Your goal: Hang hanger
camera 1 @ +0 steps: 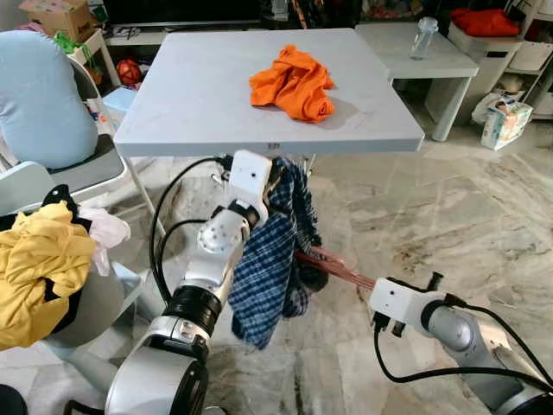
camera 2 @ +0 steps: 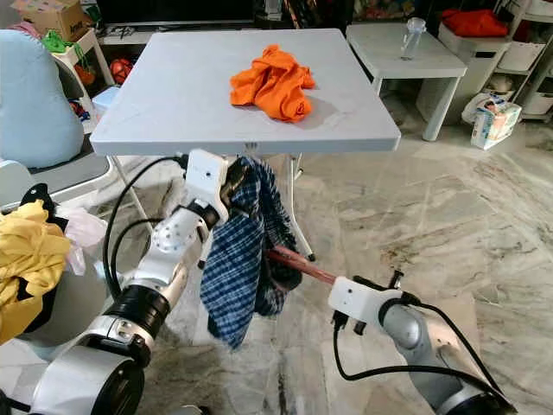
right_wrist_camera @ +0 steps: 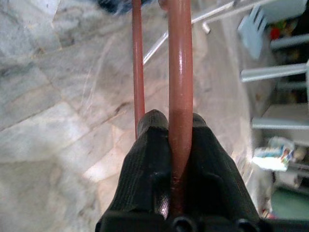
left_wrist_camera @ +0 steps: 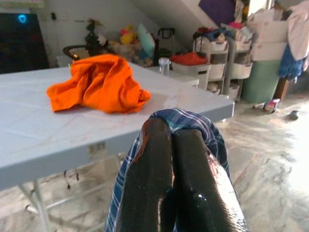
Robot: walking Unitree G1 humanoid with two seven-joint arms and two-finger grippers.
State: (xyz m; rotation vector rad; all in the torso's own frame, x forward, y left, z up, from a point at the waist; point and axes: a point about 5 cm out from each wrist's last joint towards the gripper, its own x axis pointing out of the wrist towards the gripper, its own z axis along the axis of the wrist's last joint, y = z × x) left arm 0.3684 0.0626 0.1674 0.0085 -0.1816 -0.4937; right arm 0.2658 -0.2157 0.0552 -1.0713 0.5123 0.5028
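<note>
In the head view, your left gripper (camera 1: 275, 184) pinches the blue plaid shirt (camera 1: 272, 259) below the grey table (camera 1: 199, 95). In the right wrist view, your right gripper (right_wrist_camera: 170, 121) clamps the reddish-brown hanger (right_wrist_camera: 179, 58). You seem mid-dressing; next, ease the hanger deeper into the shirt.

The bench (camera 1: 199, 104) edge stands just ahead of the left end effector (left_wrist_camera: 174, 145), which pinches the blue plaid shirt (camera 1: 272, 259); the shirt drapes down and blocks the way between the two arms. The orange cloth (camera 1: 294, 82) takes up the middle of the bench top, with bare surface around it. Open marble floor (camera 1: 449, 225) lies to the right, beside the right end effector (right_wrist_camera: 179, 123) clamped on the red hanger (camera 1: 333, 264). A chair heaped with yellow clothes (camera 1: 39, 268) crowds the left.
</note>
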